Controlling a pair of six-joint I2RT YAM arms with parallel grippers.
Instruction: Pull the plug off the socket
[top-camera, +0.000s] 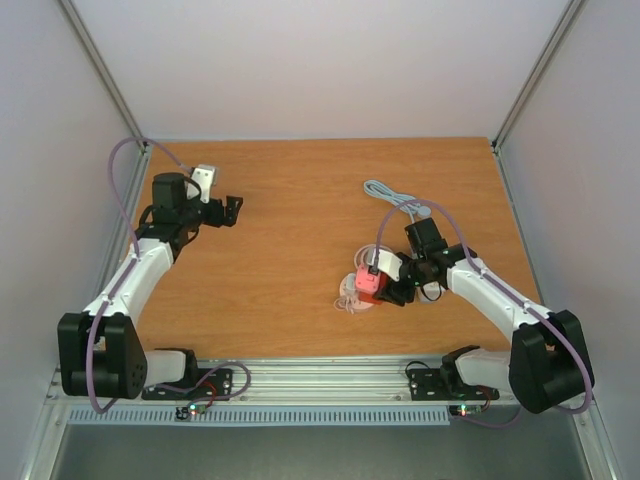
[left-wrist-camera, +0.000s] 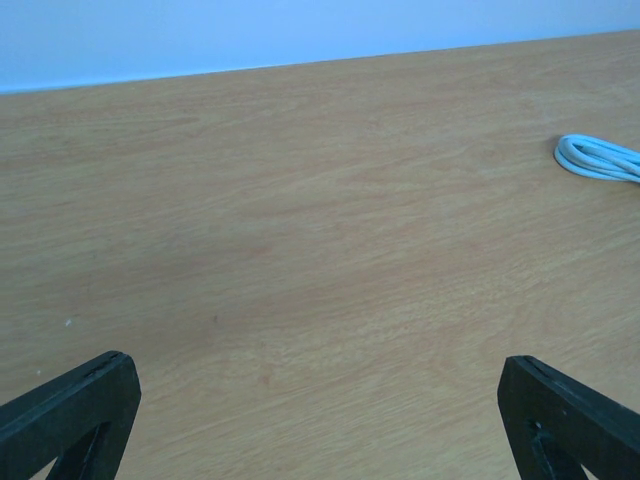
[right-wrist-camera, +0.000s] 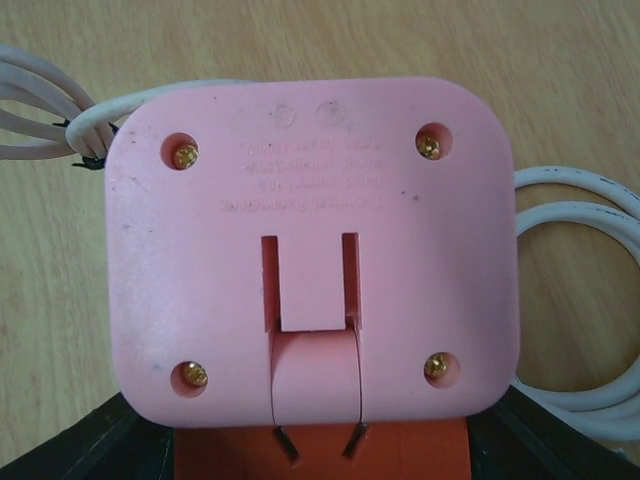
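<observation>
Hanging wide open over bare wood in the upper left of the top view, the left gripper (top-camera: 232, 210) has hold of nothing. Its wrist camera shows only the table (left-wrist-camera: 300, 250) and, at the right edge of that frame, a loop of light-blue cable (left-wrist-camera: 598, 158).

Right of centre in the top view lies the pink plug (top-camera: 360, 280), with the orange-red socket (top-camera: 370, 292) against its near side. In the right wrist view the plug fills much of the frame. It shows a flat, rounded back plate with four brass screws (right-wrist-camera: 186, 155), one at each corner, and a slot cut in its lower half. The socket is the orange block along the bottom edge, and two metal pins (right-wrist-camera: 286, 445) show at the seam.

Both parts look like hard moulded plastic: light, stiff and rather smooth, and unlikely to crush. The socket is probably too light to stay put against a pull, so it would need pinning or bracing. The plug's two flat sides look like the best place to take hold, squarely and low, with the pull in line with the pins.

The right gripper (top-camera: 397, 288) sits just right of the pair. Its black fingers (right-wrist-camera: 70, 455) show in the bottom corners of the wrist frame, flanking the orange block at about half spread. I cannot tell whether the pads touch it.

White cable (right-wrist-camera: 590, 220) loops out on either side of the plug. It is soft and could drag or snag.
</observation>
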